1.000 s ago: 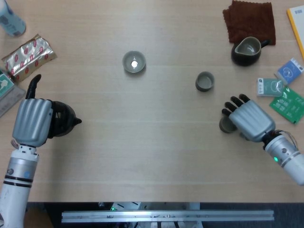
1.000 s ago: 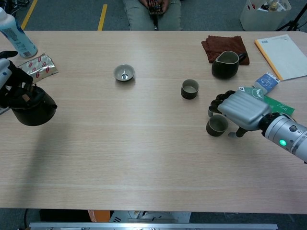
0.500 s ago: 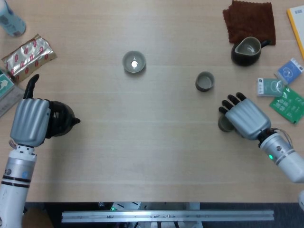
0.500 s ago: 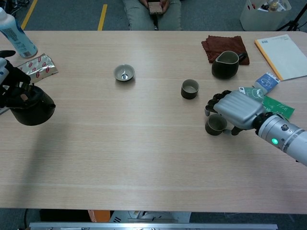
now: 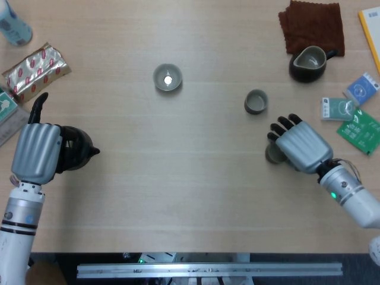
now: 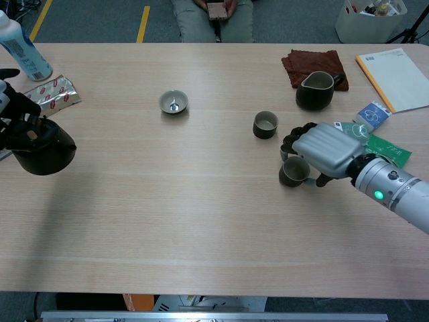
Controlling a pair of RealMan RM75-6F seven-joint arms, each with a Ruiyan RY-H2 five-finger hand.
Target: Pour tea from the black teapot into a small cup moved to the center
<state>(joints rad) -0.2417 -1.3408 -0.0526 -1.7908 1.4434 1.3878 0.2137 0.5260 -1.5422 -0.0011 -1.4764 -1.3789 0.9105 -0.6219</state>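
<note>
The black teapot is at the table's left side, spout pointing right, and my left hand grips it by the handle. I cannot tell whether it rests on the table. A small dark cup stands upright right of centre. My right hand covers it from the right, fingers curled around its rim. A second small cup stands free just behind it.
A small bowl sits back left of centre. At the back right are a dark pitcher and a brown cloth. Packets lie at the right, and a foil pack and a bottle at the left.
My right hand has slid left toward the table's centre, carrying the small cup with it. The left hand and teapot have barely moved.
</note>
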